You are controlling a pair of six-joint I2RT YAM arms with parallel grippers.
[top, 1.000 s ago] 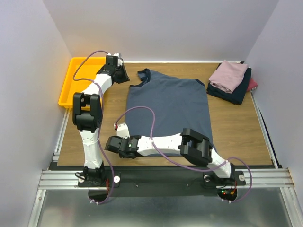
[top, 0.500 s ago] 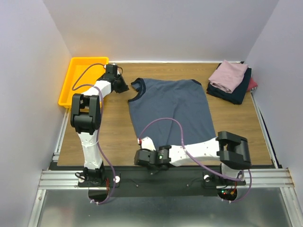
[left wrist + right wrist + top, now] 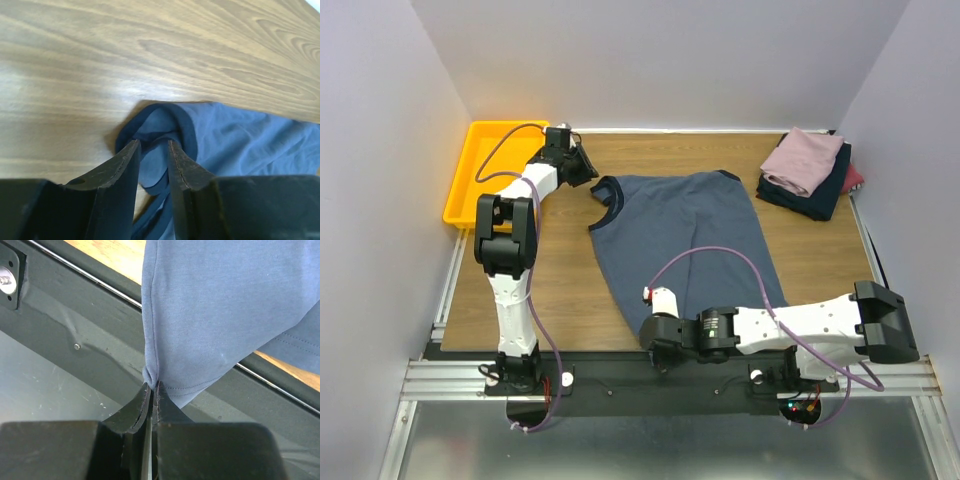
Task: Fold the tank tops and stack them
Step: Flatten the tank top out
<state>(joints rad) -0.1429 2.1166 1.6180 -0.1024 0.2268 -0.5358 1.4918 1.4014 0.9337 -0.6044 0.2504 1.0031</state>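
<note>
The right jaws pinch the slate-blue tank top (image 3: 685,235) hem, the left jaws are part open and empty just short of its strap.

A yellow plastic tray (image 3: 462,195) sits at the far left corner of the wood-grained table (image 3: 570,285), close against the pale side wall (image 3: 380,200). Along the table's near edge runs a silvery slotted rail (image 3: 450,378) carrying a dark plate (image 3: 610,385). A small speck on that plate may be a screw head (image 3: 76,346).
</note>
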